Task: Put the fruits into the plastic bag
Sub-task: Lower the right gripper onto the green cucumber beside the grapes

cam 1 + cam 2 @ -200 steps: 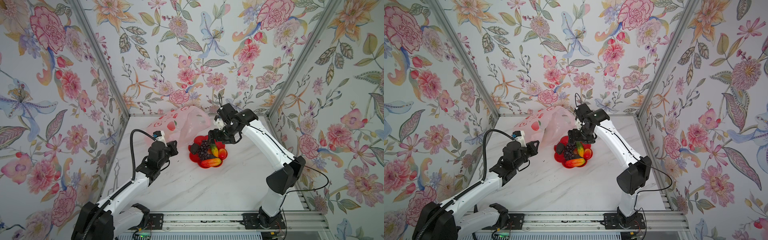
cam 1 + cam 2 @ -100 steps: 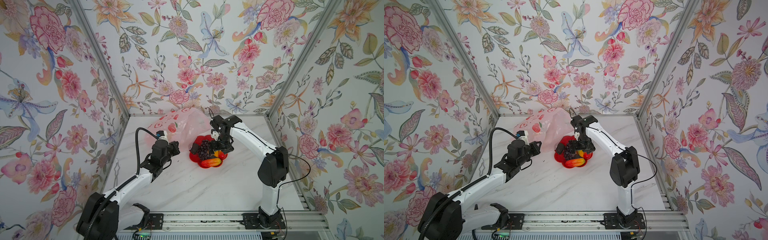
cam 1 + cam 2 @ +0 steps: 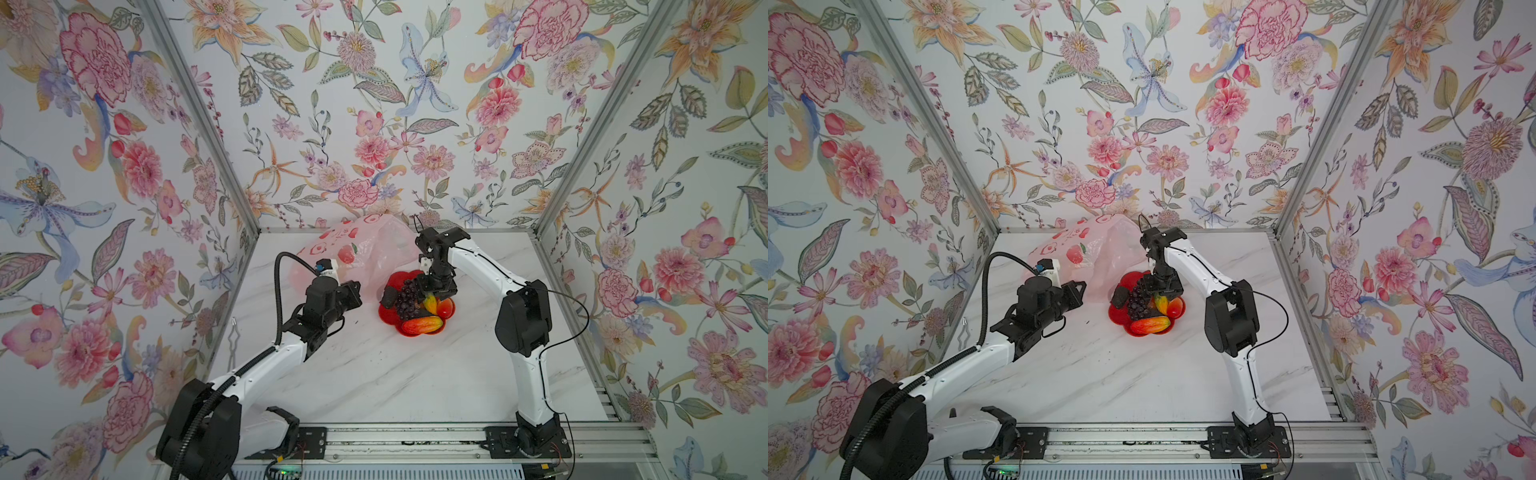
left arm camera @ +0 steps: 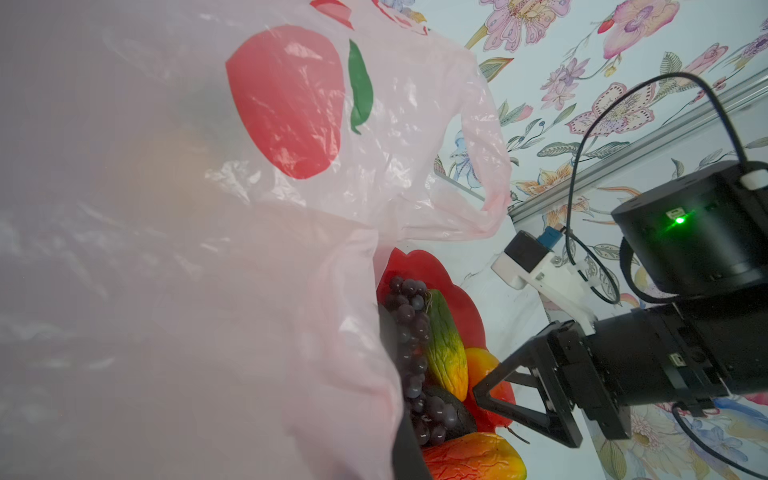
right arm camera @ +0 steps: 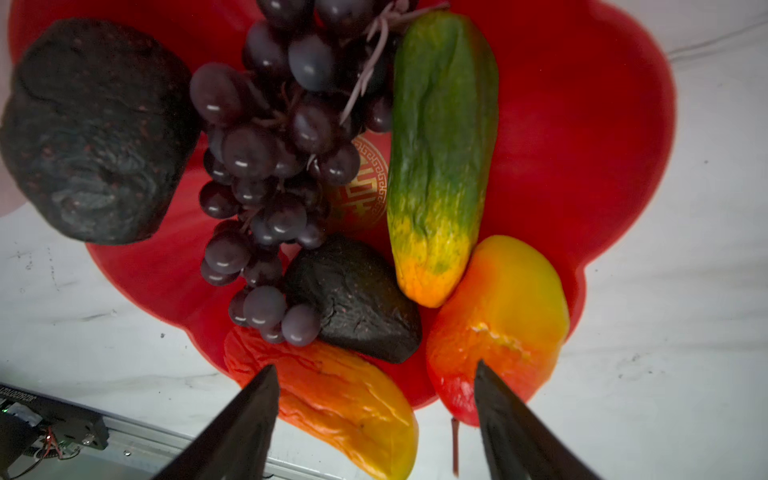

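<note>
Your right gripper (image 5: 374,365) is hovering part-open, empty, over the fruits (image 3: 405,299) in the red dish (image 3: 386,313); the plastic bag (image 3: 374,249) is lying at ten o'clock, apparently pinched by your closed left gripper (image 3: 354,291).

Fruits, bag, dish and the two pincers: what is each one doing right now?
fruits: six lying in the dish, none gripped.
red dish: sitting flat, holding the fruits.
plastic bag: puffed up beside the dish, edge lifted.
left pincer: shut, seemingly pinching the bag's edge.
right pincer: open, empty, just above the fruits.
</note>
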Robot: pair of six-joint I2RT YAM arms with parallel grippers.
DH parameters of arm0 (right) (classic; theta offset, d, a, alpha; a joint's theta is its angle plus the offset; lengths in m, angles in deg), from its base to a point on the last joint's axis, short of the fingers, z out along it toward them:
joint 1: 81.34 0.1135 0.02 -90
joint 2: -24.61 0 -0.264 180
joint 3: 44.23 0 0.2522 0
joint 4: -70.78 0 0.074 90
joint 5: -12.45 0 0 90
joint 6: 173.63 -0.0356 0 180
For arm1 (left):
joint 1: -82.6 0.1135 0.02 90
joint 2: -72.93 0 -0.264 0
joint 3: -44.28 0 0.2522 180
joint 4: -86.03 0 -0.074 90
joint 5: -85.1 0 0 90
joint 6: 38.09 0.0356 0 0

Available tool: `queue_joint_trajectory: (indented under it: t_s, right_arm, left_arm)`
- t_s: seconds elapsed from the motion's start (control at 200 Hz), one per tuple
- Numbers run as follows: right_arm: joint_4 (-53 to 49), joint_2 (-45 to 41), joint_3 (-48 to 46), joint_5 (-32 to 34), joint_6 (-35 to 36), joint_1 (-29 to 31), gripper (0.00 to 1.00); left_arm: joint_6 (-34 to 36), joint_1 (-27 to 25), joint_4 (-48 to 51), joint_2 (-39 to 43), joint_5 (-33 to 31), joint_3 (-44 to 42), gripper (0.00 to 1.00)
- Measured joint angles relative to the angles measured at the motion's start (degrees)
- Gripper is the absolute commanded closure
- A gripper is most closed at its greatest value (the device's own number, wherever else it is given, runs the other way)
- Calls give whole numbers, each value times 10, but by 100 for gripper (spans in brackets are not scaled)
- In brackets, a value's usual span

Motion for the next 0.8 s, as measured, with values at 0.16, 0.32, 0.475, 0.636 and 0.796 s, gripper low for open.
queue_joint_trajectory:
  t_s: [0.16,0.32,0.475,0.636,0.796]
  right_arm:
    - [3,35,35,0,10,-14,36]
    - [5,56,44,9,17,-23,38]
    - [5,76,50,17,21,-24,38]
    - [5,99,74,22,23,-24,38]
    - [6,121,90,24,25,-24,39]
  left_arm:
    - [0,0,0,15,-2,0,100]
    - [0,1,0,23,-3,0,100]
    - [2,3,4,24,-4,0,100]
    - [5,7,11,31,-4,0,100]
    - [9,14,14,38,-4,0,100]
